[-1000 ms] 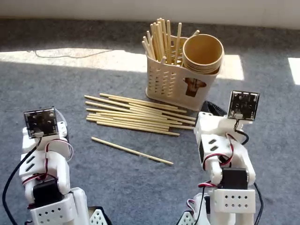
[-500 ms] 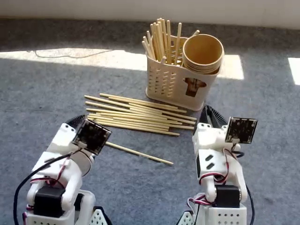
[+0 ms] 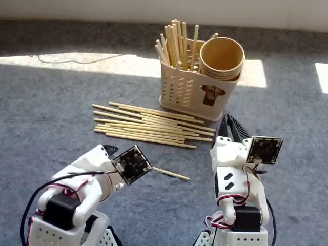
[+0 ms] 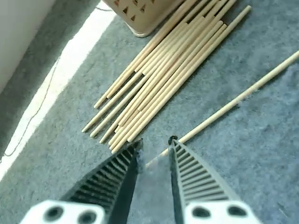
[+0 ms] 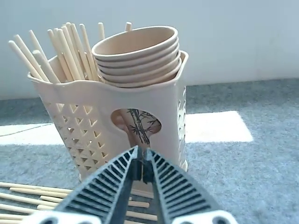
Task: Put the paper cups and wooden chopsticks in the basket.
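Since the stray chopstick [image 4: 233, 100] is light, stiff and round, it will likely roll, so pinch mid-length. It lies toward the worktop's [image 3: 61, 102] near edge, its end between the narrowly parted left hand [image 4: 155, 142]. The right wrist view adds the closed right hand [image 5: 141, 156] facing the basket [image 5: 93, 126], with cups [image 5: 138, 51] nested inside.

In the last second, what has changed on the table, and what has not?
The left gripper swung right, back and slightly down to the lone chopstick, fingers open over one end. The right gripper tipped slightly toward the basket. Basket, paper cups and chopstick pile stayed put.
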You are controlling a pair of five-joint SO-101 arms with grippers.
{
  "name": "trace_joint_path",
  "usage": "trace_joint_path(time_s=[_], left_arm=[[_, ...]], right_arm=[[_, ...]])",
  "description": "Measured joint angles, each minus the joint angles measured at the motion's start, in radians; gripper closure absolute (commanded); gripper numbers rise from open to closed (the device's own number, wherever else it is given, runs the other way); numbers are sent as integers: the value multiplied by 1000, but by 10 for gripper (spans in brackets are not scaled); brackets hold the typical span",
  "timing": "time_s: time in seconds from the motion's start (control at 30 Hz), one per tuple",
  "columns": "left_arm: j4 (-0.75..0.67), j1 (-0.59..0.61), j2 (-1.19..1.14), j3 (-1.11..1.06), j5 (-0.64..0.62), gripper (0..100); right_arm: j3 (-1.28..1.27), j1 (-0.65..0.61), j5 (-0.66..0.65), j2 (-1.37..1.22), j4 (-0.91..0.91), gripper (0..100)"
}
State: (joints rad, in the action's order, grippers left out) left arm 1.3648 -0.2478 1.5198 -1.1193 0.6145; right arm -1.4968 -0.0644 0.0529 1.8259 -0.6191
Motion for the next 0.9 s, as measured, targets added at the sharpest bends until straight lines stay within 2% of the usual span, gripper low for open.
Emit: trace_joint_path(time_s=[0.1,0.33,0.67,0.9], left_arm=[[0,-31,-163,58,0,843],[0,-135,-575,178,3,841],[-3,-215,-933,316,14,843],[-123,-226,-1183,328,64,843]], right_arm=[[-6,0,0,0,0,971],[-9,-12,-6,0,0,971],[-9,-12,-8,0,0,971],[-9,-12,-8,0,0,971]])
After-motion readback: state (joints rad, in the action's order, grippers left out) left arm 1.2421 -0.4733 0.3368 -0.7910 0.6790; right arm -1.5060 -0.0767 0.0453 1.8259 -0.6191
